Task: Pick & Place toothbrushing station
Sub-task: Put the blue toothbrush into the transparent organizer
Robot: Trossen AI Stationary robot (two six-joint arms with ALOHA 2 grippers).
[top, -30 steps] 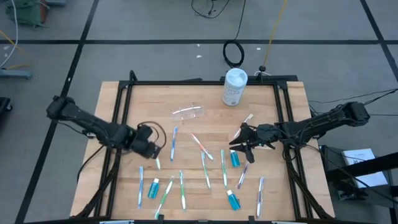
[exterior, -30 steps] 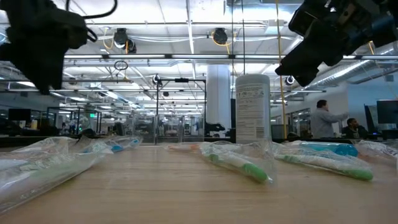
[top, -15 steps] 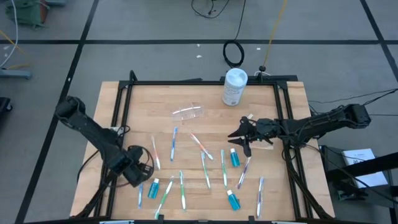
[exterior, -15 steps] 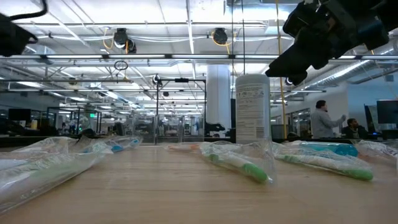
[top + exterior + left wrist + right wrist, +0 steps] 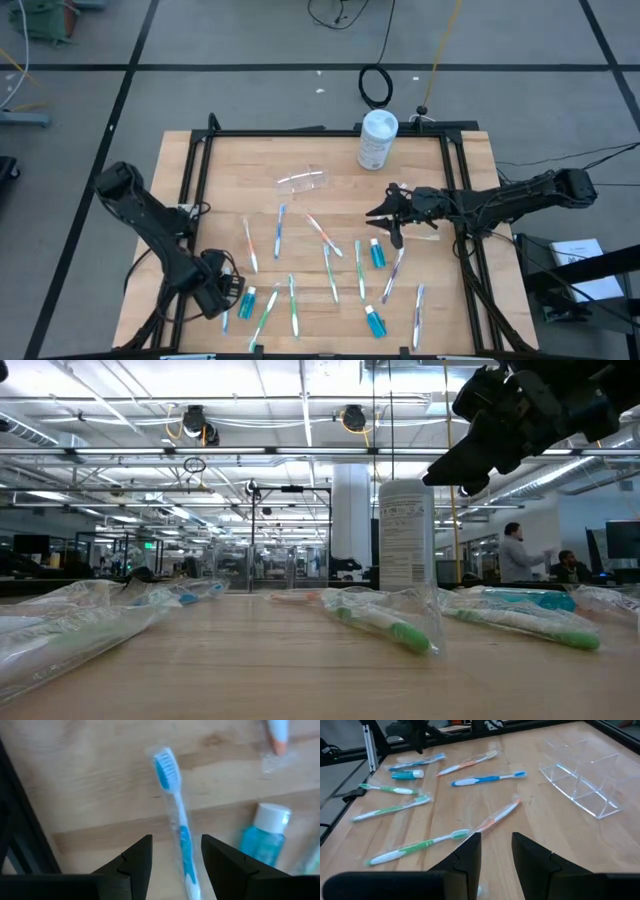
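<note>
**Two grippers up, nothing held**

Two arms over the table (image 5: 200, 170), both w/ empty claws. Left gripper (image 5: 222, 295) sits low at the near-left corner, jaws part-open; its wrist view looks straight down on a wrapped blue toothbrush (image 5: 176, 822) running lengthwise into the gap between the fingers (image 5: 135, 862), no contact seen. A small blue tube (image 5: 262, 832) w/ white cap lies just beside that brush.

Right gripper (image 5: 388, 218) hovers above the table's right-centre, clear of the wood, jaws part-open w/ nothing between them. Just beside its tip in the high view: another blue tube (image 5: 377, 252) and a purple-ish brush (image 5: 392, 274).

Rest of the station is scattered flat across the middle and near half: green, blue, pink and white brushes in wrappers, plus a third tube (image 5: 375, 321) near the front edge. Clear plastic holder (image 5: 302, 181) lies on its side toward the far-centre, apart from the brushes. White canister (image 5: 377, 139) stands upright at the far edge.
</note>
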